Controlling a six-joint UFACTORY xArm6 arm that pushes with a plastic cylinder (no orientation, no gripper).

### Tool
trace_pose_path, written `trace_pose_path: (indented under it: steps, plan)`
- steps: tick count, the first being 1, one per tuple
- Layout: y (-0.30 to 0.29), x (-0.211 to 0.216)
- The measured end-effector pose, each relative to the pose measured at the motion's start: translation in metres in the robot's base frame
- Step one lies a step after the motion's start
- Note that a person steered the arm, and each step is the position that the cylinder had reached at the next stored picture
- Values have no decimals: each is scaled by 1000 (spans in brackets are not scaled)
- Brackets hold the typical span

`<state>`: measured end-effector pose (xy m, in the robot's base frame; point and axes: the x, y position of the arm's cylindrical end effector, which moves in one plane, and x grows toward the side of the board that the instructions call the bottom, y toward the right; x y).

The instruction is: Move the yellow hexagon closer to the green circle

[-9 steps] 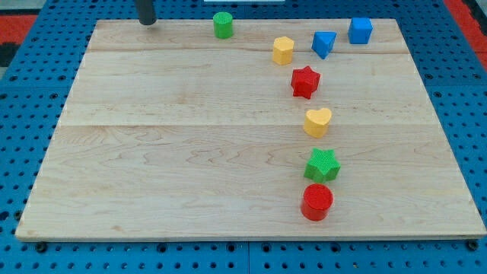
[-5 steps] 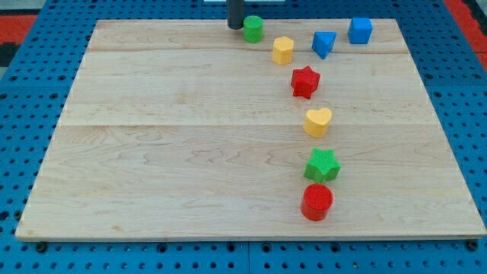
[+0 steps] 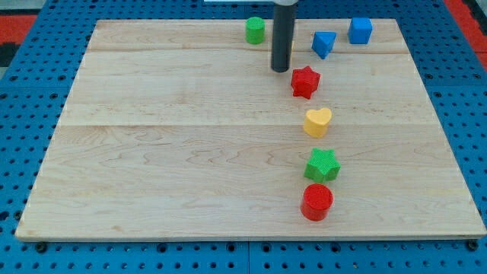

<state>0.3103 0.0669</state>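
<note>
Yellow hexagon [image 3: 291, 47] far side of board [image 3: 152, 152], almost hidden behind rod, only sliver showing. Green circle [image 3: 255, 30] near, to its left. My tip [image 3: 280, 70] just near-side of hexagon, left of red star [image 3: 305, 81]. No fingers on rod.

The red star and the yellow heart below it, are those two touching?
Apart. The camera view shows a plain strip of bare wood between the red star and the yellow heart.
</note>
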Motion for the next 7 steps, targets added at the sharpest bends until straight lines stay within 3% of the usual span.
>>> trace_pose_path:
  steps: [3,5,7]
  plan:
    - [8,-3]
    - [-46,-2]
    - [-40,-2]
